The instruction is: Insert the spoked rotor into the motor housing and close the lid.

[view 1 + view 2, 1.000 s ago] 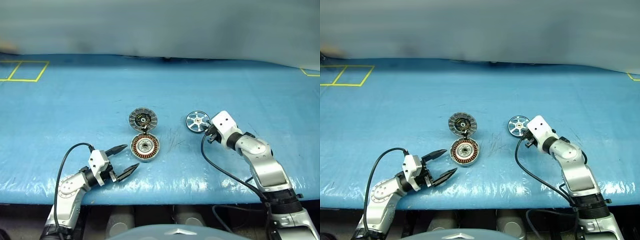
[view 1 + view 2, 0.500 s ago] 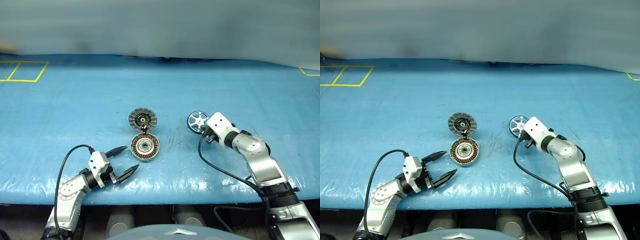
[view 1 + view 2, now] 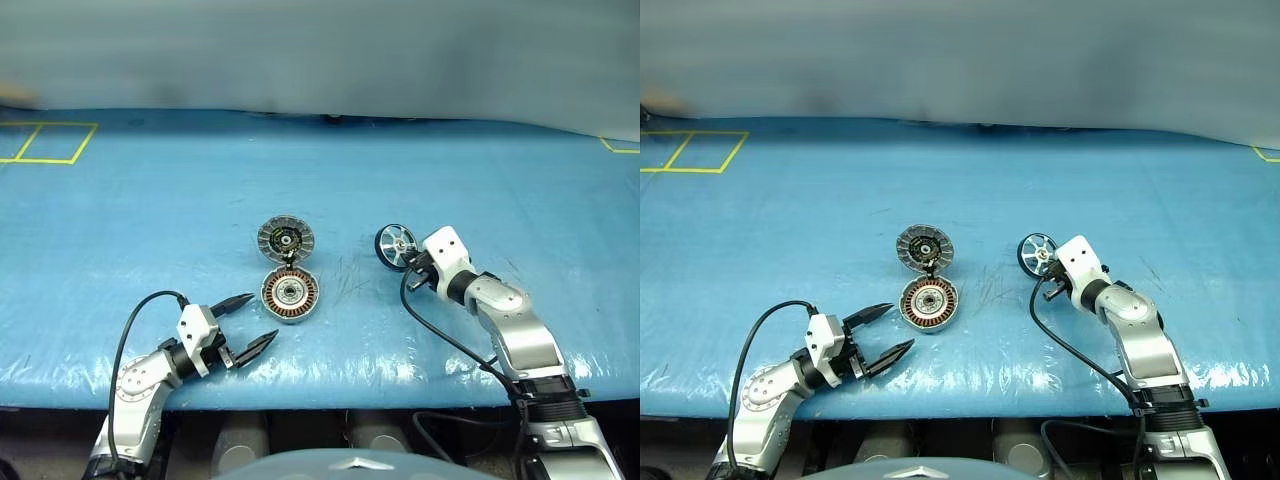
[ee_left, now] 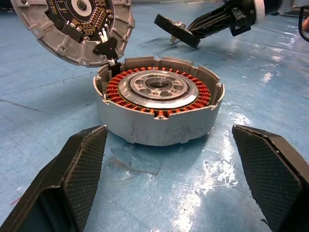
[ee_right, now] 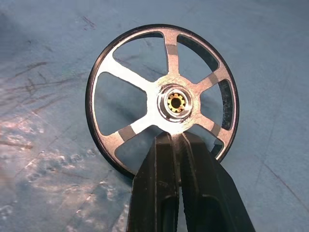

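Broadly, a blue table (image 3: 150,200) is spread across the head view, with wide bare room at nine, twelve and three o'clock of the parts; its near edge runs close below both arms.

At the centre the housing (image 3: 290,293) is laid flat, copper windings up and its well open, so that a part can be dropped in from above. The lid (image 3: 286,240) is set at twelve o'clock of it, touching at what looks like a hinge and tipped back, probably so it can be folded down afterwards.

At about seven o'clock of the housing the left gripper (image 3: 248,322) is held low with its fingers (image 4: 82,164) spread wide and nothing between them; it is aimed at the housing wall, likely to steady it.

At about two o'clock of the housing, well apart from it, the rotor (image 3: 1037,252) is seen tilted up off the table. The right gripper (image 5: 175,140) is pressed together on it, and one spoke near the hub appears to be pinched. The path from rotor to housing is unobstructed.
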Motion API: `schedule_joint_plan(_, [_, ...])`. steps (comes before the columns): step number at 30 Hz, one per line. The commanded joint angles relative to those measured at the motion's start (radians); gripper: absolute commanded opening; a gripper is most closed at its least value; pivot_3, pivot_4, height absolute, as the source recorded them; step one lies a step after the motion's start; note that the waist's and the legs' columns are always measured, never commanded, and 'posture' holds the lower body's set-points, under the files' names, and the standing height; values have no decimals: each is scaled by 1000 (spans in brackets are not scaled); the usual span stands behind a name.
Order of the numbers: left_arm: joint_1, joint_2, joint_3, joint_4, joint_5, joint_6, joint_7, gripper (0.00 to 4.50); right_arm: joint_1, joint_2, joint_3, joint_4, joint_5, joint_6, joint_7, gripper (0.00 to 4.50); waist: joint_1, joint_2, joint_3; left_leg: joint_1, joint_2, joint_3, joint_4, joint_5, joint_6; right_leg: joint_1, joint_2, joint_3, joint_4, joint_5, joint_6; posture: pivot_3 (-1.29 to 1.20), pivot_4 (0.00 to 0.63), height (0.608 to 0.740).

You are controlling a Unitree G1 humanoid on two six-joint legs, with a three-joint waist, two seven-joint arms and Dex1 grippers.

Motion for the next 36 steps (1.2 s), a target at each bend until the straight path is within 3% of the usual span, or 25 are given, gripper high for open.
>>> schedule_joint_plan(1, [-4, -6, -4, -9, -17, -13, -9, 4389, 42, 19, -67, -117, 199, -30, 139, 32, 0, 1, 0, 0, 0, 0, 0, 0, 0, 0, 0, 0, 0, 0, 0, 0, 150, 740])
schedule_joint_plan(13, [-21, -4, -9, 1, -22, -3, -26, 4389, 77, 18, 59, -253, 331, 9, 270, 32, -1, 1, 1, 0, 0, 0, 0, 0, 0, 0, 0, 0, 0, 0, 0, 0, 150, 740])
schedule_joint_plan(23, [-26, -6, -12, 19, -17, -12, -26, 4389, 26, 55, 223, -240, 266, -47, 267, 32, 0, 1, 1, 0, 0, 0, 1, 0, 0, 0, 0, 0, 0, 0, 0, 0, 150, 740])
schedule_joint_plan(36, [-21, -8, -10, 15, -11, -17, -14, 4389, -41, 105, 315, -128, 159, -131, 255, 32, 1, 1, 0, 0, 0, 0, 0, 0, 0, -1, 0, 0, 0, 0, 0, 0, 150, 740])
